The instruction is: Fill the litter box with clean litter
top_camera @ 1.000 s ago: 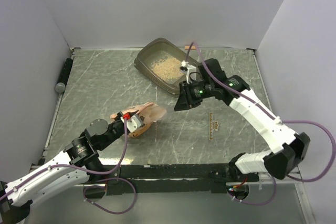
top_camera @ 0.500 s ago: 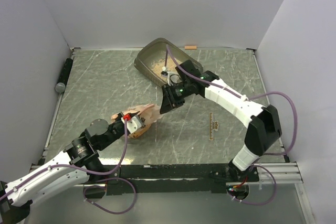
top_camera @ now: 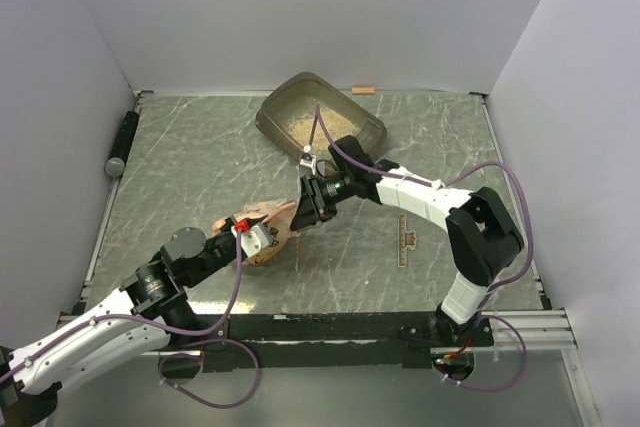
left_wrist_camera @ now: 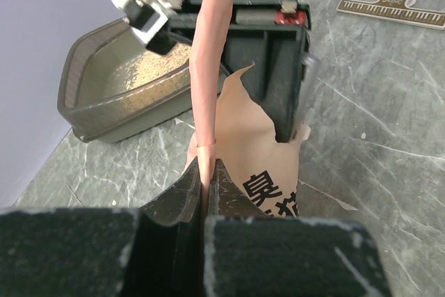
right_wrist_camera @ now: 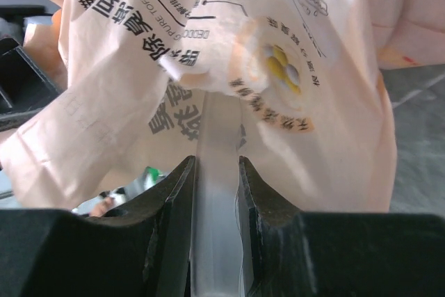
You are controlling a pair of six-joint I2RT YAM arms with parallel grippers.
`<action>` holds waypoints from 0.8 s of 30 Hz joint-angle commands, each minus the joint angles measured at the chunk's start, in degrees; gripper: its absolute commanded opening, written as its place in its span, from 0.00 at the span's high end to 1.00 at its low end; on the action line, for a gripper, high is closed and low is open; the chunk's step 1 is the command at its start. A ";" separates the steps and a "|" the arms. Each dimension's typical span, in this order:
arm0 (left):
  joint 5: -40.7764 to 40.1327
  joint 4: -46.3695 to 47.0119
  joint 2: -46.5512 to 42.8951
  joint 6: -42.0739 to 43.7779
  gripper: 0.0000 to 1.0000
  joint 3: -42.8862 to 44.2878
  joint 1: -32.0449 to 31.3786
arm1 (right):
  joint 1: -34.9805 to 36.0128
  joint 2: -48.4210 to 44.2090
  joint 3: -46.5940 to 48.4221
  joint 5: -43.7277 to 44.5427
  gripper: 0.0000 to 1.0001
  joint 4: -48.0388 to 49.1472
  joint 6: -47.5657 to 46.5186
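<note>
Left gripper [left_wrist_camera: 207, 172]: jaws pressed together on a thin upright fold of the pink bag [left_wrist_camera: 268, 161].
Bag is located at near-centre of the table [top_camera: 200, 167]. Whether its lower edge rests on the surface cannot be told.

Right gripper [right_wrist_camera: 214, 165]: set against the bag's far-right side, fingers a narrow gap apart with a pale translucent strip between them. Whether bag film is pinched there cannot be told.

Litter box [top_camera: 365, 127]: at far centre, well apart from the bag. A shallow patch of clean litter [top_camera: 297, 125] is noted inside.

Risks, as judged:
- Granules could be spilled on the table if the bag is tipped before it is carried over the box, since the gap between them is wide.
- The film could be torn further if the two grippers pull against each other.
- The thin fold could slip from the left jaws under load.

Views compared:
- Left wrist view: a ragged torn bag edge is shown, with the right gripper's body close behind it. The gripper is also legible from above.
- Right wrist view: only the bag's printing is given, and no box is seen.
- Top view: the bag-to-box separation is shown, and a ruler [top_camera: 403, 242] lying to the right.
</note>
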 commanded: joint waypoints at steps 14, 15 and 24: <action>4.28 5.10 0.33 -1.05 0.99 2.39 -0.09 | 0.24 -11.80 -18.61 -10.64 1.00 36.94 22.86; 4.28 5.10 0.33 -0.96 0.99 2.39 -0.09 | 0.32 -12.41 -19.22 -10.65 1.00 39.74 23.93; 4.01 5.10 -0.46 -0.87 0.99 2.04 -0.09 | -1.96 -16.97 -27.57 -6.43 1.00 47.07 28.59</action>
